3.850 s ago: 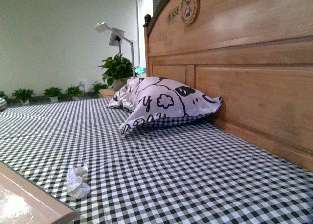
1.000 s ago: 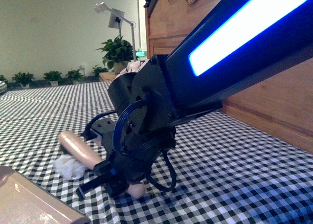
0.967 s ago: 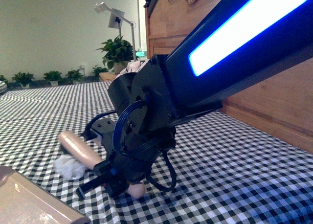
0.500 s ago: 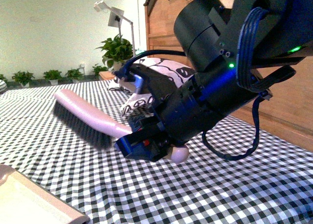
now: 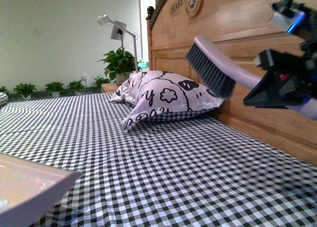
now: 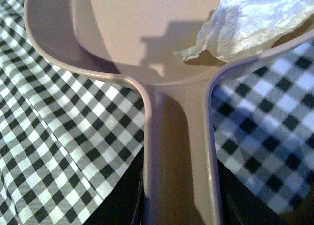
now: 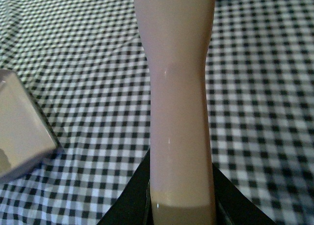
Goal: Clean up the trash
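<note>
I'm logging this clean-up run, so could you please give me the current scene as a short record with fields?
trash: crumpled white paper, lying in the dustpan
dustpan: pink, held by its handle in the left gripper, above the checked sheet
brush: pink handle, dark bristles, held in the right gripper, raised off the bed
pillow: against the wooden headboard

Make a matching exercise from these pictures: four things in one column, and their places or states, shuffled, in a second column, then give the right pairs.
Things:
1. crumpled paper
2. brush
3. pillow
4. dustpan

Places or states:
A. leaning against the wooden headboard
B. lying inside the dustpan
C. held up in the air by the right gripper
D. held by its handle over the checked sheet, on the left gripper's side

Pairs: 1-B, 2-C, 3-A, 4-D
</note>
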Robot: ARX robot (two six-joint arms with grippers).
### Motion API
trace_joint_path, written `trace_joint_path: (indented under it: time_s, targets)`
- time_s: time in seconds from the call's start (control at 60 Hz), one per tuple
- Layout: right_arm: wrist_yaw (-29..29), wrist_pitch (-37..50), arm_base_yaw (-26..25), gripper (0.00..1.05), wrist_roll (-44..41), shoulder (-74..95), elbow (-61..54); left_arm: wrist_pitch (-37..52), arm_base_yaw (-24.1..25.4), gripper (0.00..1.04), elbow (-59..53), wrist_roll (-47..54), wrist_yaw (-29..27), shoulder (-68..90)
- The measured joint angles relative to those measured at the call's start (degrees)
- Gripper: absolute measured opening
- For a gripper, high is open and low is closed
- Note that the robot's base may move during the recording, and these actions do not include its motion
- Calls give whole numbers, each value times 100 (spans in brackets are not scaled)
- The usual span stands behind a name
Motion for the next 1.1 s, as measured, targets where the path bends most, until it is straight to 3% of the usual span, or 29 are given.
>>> trace_joint_path:
  time_s: [0.2,0.333,0.567,0.75,1.1]
  targets:
    - [-420,-240,-358,19,92,-920,-127,136,-101,26,214,-1325,-387,-260]
    - [-669,-310,-586,19,247,-1537,-149,409,-166,26,601,-2190,-1049,-610]
    - [-922,-420,-706,19,498,-2269,-271,540,-551,26,785,-2850,-1838,-1773]
    - [-870,-404,-732,19,741,-2758,-474,177,-964,26,785,-3099,-1976,-2933]
    - [-219,-411,-584,19,824,-3429,-802,-481,-960,26,778,-3405,-1720,-4004]
